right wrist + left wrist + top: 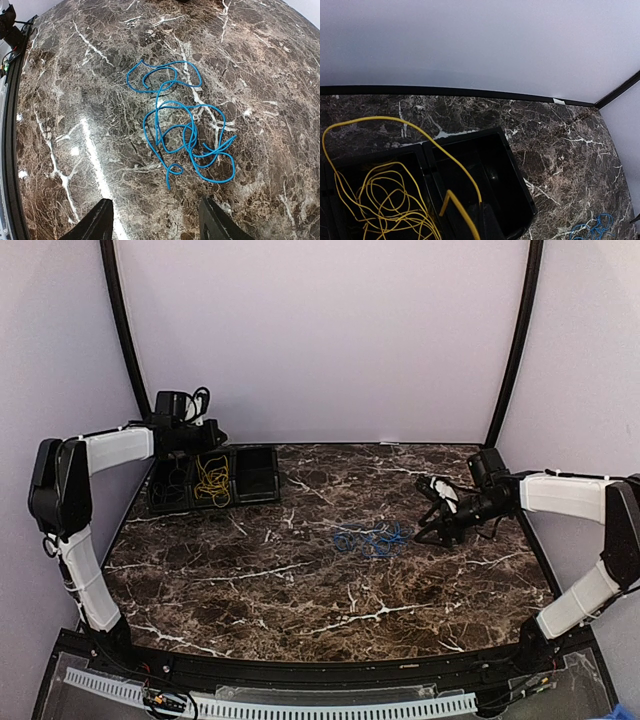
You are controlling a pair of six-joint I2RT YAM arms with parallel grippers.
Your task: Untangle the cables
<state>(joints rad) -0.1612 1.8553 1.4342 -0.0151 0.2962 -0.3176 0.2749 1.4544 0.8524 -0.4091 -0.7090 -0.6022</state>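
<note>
Three cables. Black cable: in tray's left compartment. Yellow cable [212,480]: in black tray [258,472], far left corner of table [300,600], strand pinched by clenched left gripper [216,437]. Blue cable [367,538]: loose mid-table, just beside released right gripper [425,512].

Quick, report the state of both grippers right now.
Left gripper: shut, pinching the thin yellow looped cord that trails into the black plastic tray.
Right gripper: open, empty, over the thin blue looped cord on the marble table.
</note>
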